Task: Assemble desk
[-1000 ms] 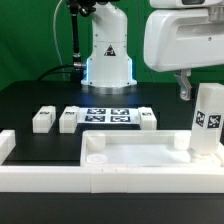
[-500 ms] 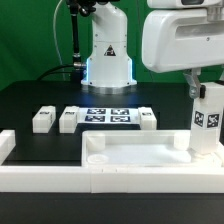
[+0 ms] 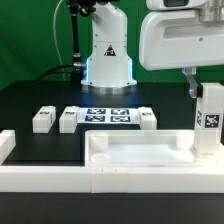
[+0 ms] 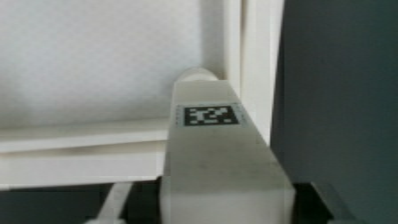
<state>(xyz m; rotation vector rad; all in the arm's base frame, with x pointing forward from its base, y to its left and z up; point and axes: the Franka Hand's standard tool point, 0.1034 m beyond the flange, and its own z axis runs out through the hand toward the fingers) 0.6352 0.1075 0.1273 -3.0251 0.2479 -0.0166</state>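
Since the earlier frame the tool (image 3: 205,93) has narrowed from wide open onto the leg. The tabletop (image 3: 140,166) has also slid a little toward the exterior view's right.

The tool is now closed on the upper part of the leg. In the exterior view one dark finger (image 3: 190,84) lies against the leg's side that faces the tabletop's middle, and the other finger is hidden behind the leg. In the wrist view the tool (image 4: 217,203) has dark fingers (image 4: 313,200) pressed on either side of the leg (image 4: 217,150), whose tag faces the camera.

The leg stands upright at the tabletop's end toward the exterior view's right. Whether its foot sits in the corner or just above it cannot be told. The tabletop (image 4: 107,70) lies flat on the dark counter (image 3: 30,100) with its rim up.

Three loose legs (image 3: 43,119) lie in a row just beyond the tabletop's far edge. The marker board (image 3: 108,116) lies in that row, with two of the legs on one side of it and one on the other. A white border rail (image 3: 60,178) runs along the tabletop's near edge. The robot base (image 3: 108,55) stands well beyond the far edge.
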